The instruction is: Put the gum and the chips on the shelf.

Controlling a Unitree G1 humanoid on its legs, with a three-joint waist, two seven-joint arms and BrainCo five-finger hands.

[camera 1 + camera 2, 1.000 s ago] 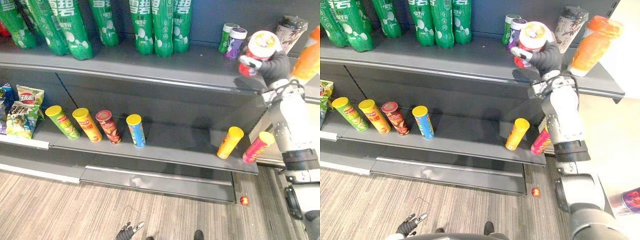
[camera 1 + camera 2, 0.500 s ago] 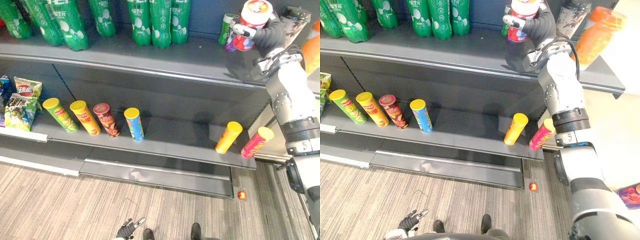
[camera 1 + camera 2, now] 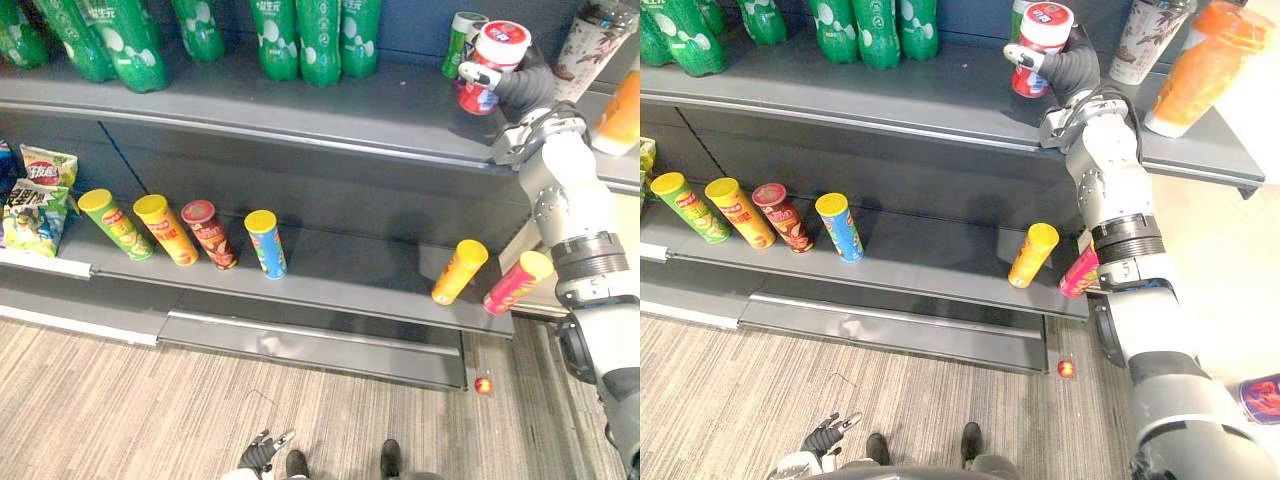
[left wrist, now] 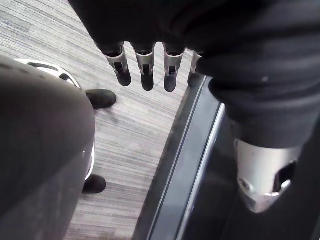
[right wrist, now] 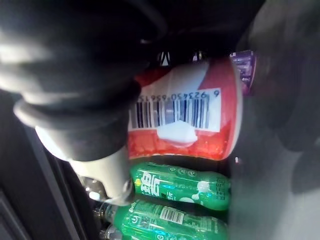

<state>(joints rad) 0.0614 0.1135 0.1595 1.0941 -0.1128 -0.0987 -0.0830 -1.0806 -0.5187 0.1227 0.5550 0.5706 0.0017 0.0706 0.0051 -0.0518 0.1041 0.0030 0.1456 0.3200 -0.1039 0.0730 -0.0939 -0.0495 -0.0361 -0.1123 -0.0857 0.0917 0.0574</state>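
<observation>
1. Left hand (image 4: 145,72): low over the floor, fingers straight and slack, holding nothing.
2. Row of chip tubes (image 3: 210,235): standing on the left part of the lower shelf (image 3: 350,285).
3. Yellow chip tube (image 3: 459,271) and pink chip tube (image 3: 518,282): standing at that shelf's right end.
4. Gum tub (image 3: 492,62): red with a white lid, upright, at the right of the top shelf (image 3: 250,100), just beside a green tub (image 3: 463,32). Can't tell if it touches down.
5. Right hand (image 3: 522,88): fingers and thumb wrapped round the gum tub.

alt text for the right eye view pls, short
The robot's right hand grips a red gum tub with a white lid at the upper shelf, right of green bottles. Six chip tubes stand on the lower shelf.
</observation>
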